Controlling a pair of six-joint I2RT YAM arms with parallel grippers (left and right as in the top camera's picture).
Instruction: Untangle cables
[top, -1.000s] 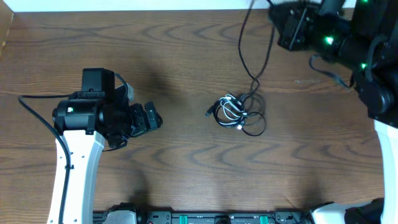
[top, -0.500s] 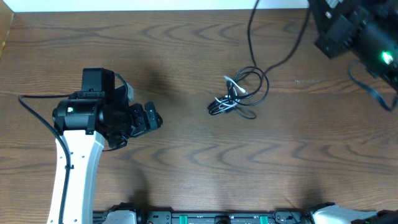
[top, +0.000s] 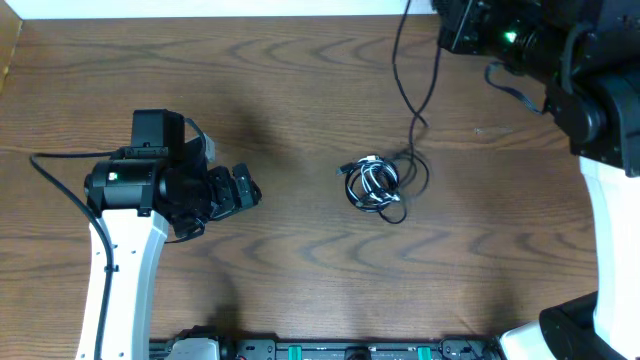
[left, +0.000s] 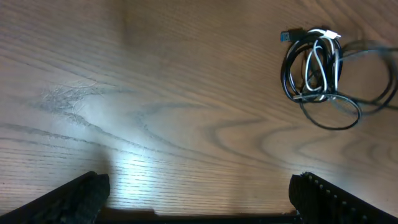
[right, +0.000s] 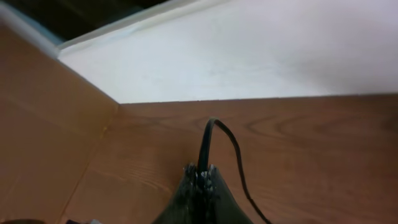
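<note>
The cables lie in a small tangle (top: 375, 186) at mid-table, black loops (left: 287, 70) wound around a white cable (left: 318, 57). One black cable (top: 398, 70) rises from the tangle toward the top right. There my right gripper (right: 201, 177), lifted high, is shut on that black cable (right: 205, 143). The right arm (top: 500, 35) fills the top right corner in the overhead view. My left gripper (top: 243, 190) is open and empty, left of the tangle and well apart from it. Its fingertips (left: 74, 196) stand wide over bare wood.
A wooden table (top: 300, 90) stretches between the arms, with a white wall along its far edge (right: 261, 56). The left arm's own thick black wire (top: 60, 180) loops at the far left. A rail (top: 330, 350) runs along the front edge.
The right arm swung right, then back left, with the black cable in its grip. The tangle was dragged toward the far side, then settled back, now more compact. The left arm stayed still.
</note>
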